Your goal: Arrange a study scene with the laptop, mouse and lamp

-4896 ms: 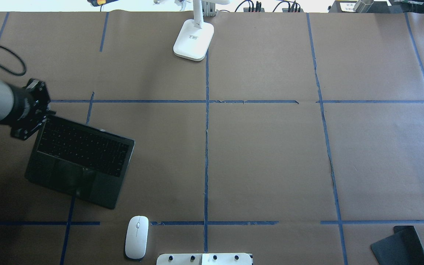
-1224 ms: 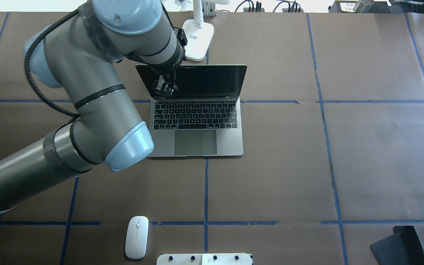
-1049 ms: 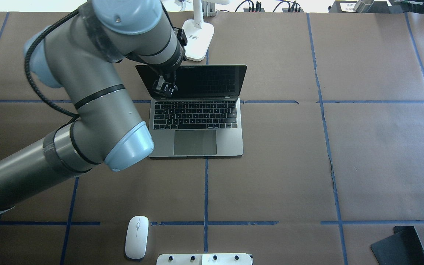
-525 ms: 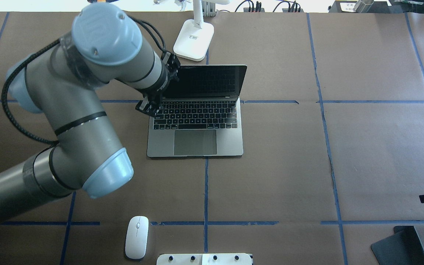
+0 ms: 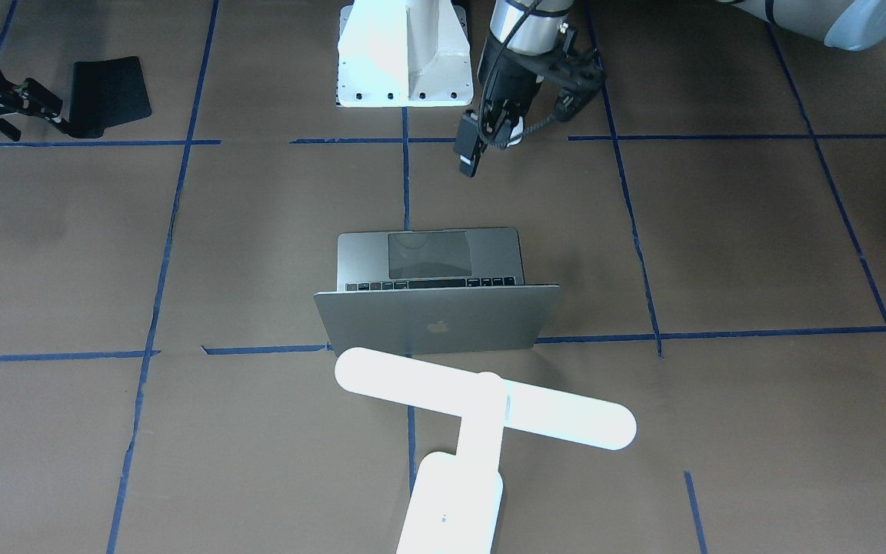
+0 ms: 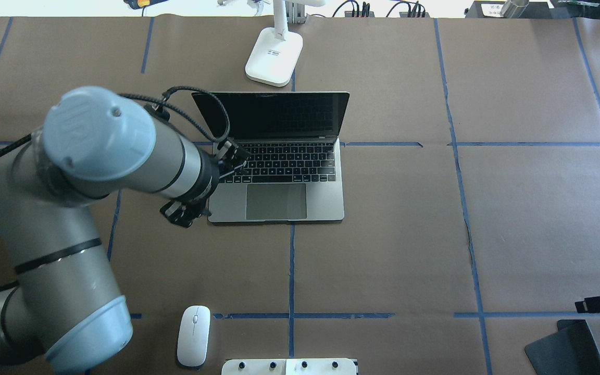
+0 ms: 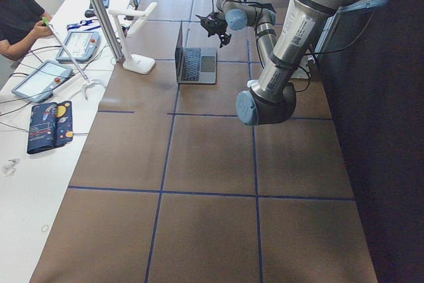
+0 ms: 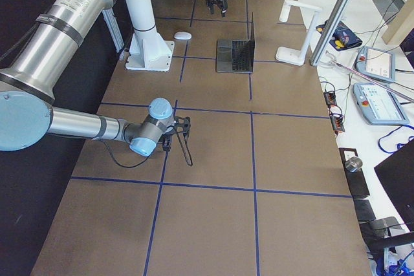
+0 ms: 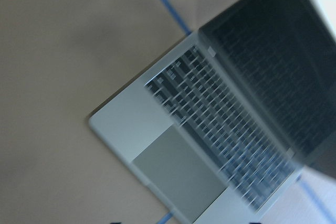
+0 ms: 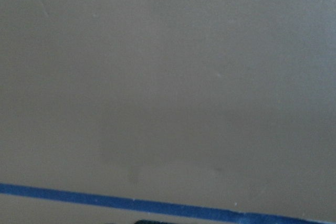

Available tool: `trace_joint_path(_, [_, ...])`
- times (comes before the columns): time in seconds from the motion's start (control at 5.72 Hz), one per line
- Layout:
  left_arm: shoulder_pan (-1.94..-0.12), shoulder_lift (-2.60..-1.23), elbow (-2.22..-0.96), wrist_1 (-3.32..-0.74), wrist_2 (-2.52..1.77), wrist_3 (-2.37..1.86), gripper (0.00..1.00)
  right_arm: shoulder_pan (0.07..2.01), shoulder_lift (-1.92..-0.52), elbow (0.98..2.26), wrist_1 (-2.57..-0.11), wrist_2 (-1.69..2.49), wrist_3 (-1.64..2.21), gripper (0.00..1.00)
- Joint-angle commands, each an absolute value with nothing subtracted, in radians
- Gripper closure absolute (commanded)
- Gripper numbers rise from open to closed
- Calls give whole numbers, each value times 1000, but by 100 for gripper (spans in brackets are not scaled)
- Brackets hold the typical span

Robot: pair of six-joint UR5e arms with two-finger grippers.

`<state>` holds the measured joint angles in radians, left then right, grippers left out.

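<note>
The grey laptop (image 6: 279, 172) stands open at the table's middle, its lid (image 5: 435, 327) with the logo facing away from the robot. The white lamp (image 5: 481, 400) stands just behind it, and its base (image 6: 274, 62) shows in the overhead view. The white mouse (image 6: 194, 335) lies near the robot's edge, left of the pedestal. My left gripper (image 5: 468, 156) hangs in the air off the laptop's front left corner, open and empty. My right gripper (image 6: 580, 304) is open and empty, low over the table just beyond the black pad.
A black mouse pad (image 6: 565, 349) lies at the near right corner. The white robot pedestal (image 5: 404, 54) is bolted at the near edge. Blue tape lines cross the brown table cover. Tablets and cables lie past the far edge (image 7: 46, 77).
The laptop went from the left, dark and askew, to the middle, open. My left gripper has left the screen and pulled back to the front left corner. My right gripper has come in from the right.
</note>
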<state>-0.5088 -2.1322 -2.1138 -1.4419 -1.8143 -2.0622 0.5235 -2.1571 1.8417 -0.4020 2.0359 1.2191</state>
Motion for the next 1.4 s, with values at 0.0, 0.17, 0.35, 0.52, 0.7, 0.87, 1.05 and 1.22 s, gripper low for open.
trace_joint_path(0.0, [-451, -2083, -2169, -1440, -1812, -2037, 0, 407, -2164, 1841, -385, 1983, 1270, 11])
trace_joint_path(0.17, [-449, -2085, -2174, -1440, -1812, -2037, 0, 381, -2184, 1839, -387, 1983, 1278, 14])
trace_joint_path(0.35, [-451, -2083, -2174, -1439, -1812, -2037, 0, 364, -2187, 1835, -387, 1983, 1278, 17])
trace_joint_path(0.52, [-451, -2085, -2174, -1439, -1812, -2037, 0, 362, -2187, 1821, -387, 1982, 1279, 26])
trace_joint_path(0.7, [-453, -2082, -2193, -1439, -1812, -2037, 0, 354, -2186, 1819, -387, 1982, 1279, 28])
trace_joint_path(0.87, [-456, -2073, -2213, -1439, -1812, -2036, 0, 351, -2184, 1819, -387, 1982, 1279, 43])
trace_joint_path(1.05, [-459, -2063, -2218, -1439, -1812, -2036, 0, 350, -2184, 1819, -387, 1977, 1279, 73])
trace_joint_path(1.22, [-460, -2063, -2220, -1439, -1812, -2036, 0, 350, -2180, 1821, -387, 1977, 1278, 100])
